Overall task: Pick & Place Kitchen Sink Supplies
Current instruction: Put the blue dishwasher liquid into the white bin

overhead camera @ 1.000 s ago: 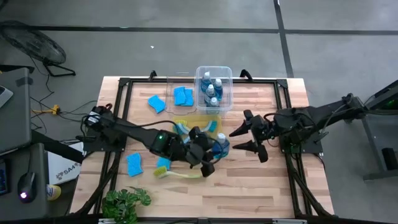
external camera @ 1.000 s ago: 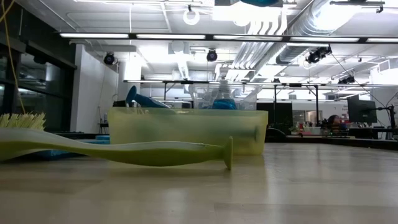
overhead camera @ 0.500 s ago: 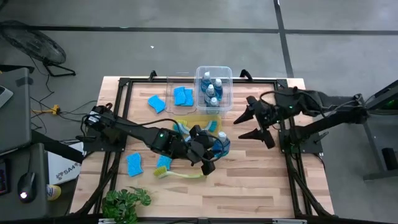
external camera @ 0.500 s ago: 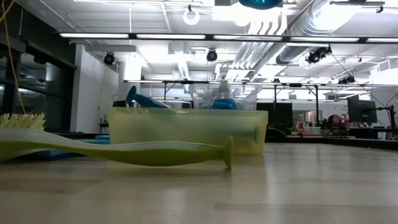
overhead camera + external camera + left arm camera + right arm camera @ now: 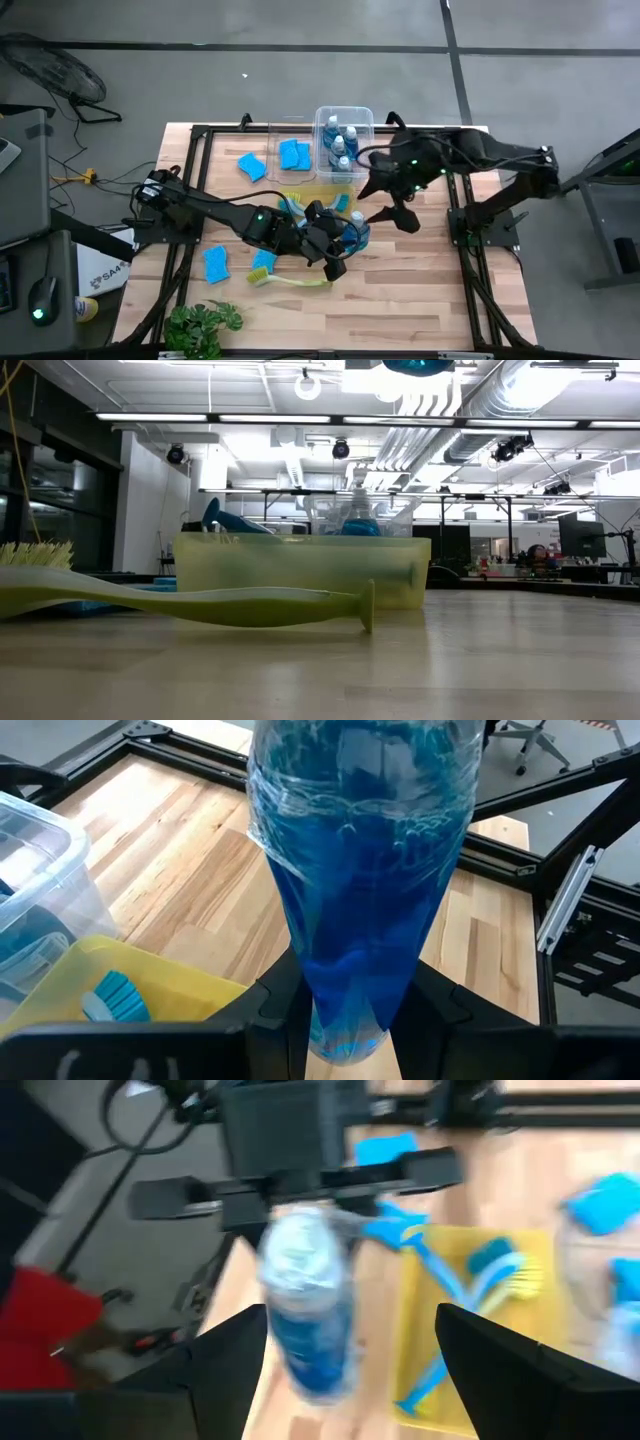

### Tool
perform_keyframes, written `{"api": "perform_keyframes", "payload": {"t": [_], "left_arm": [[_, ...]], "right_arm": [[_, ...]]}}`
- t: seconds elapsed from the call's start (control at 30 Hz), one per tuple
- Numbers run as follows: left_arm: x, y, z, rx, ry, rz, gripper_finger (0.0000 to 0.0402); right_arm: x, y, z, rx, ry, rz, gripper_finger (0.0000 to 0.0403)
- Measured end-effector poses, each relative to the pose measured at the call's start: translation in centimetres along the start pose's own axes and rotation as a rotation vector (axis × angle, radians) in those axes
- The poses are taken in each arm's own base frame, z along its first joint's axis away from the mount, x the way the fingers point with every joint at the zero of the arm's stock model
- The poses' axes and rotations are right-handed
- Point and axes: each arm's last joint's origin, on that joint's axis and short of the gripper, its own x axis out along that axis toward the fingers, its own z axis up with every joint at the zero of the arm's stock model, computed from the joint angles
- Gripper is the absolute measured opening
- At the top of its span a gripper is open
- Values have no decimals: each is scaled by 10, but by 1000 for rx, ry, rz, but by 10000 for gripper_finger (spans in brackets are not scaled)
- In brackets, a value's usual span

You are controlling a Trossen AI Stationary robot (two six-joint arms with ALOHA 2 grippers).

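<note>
Blue-filled bottle (image 5: 360, 880) clamped in left pincer (image 5: 345, 238)

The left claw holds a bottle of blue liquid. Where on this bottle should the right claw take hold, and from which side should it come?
Probably the free upper body of the bottle, coming from the right, where the open right claw already faces it. The left claw is shut on its narrow lower end, so that part is taken. The wide, round upper half stands clear, and the opened fingers bracket it.

Blues, yellows and pale wood

Deep blue liquid is seen in the clear bottle (image 5: 360, 890); blue sponges (image 5: 216, 264) are scattered on the light wooden table (image 5: 420, 290); a yellow bin (image 5: 300, 570) and yellow-green brush (image 5: 200, 605) are shown.
</note>
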Motion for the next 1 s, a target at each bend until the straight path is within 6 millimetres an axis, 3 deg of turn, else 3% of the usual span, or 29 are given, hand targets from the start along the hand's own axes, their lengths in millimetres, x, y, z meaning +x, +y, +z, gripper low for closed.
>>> {"api": "perform_keyframes", "payload": {"t": [0.17, 0.4, 0.77, 1.0], "left_arm": [[0, 1, -1, 5, 12, 8, 97], [0, 1, -2, 7, 18, 10, 97], [0, 1, -3, 13, 21, 18, 97], [0, 2, -2, 14, 13, 30, 97]], "right_arm": [[18, 2, 4, 13, 67, 113, 284], [47, 3, -1, 15, 136, 132, 284], [50, 2, 4, 23, 87, 131, 279], [51, 6, 4, 4, 86, 107, 242]]}}
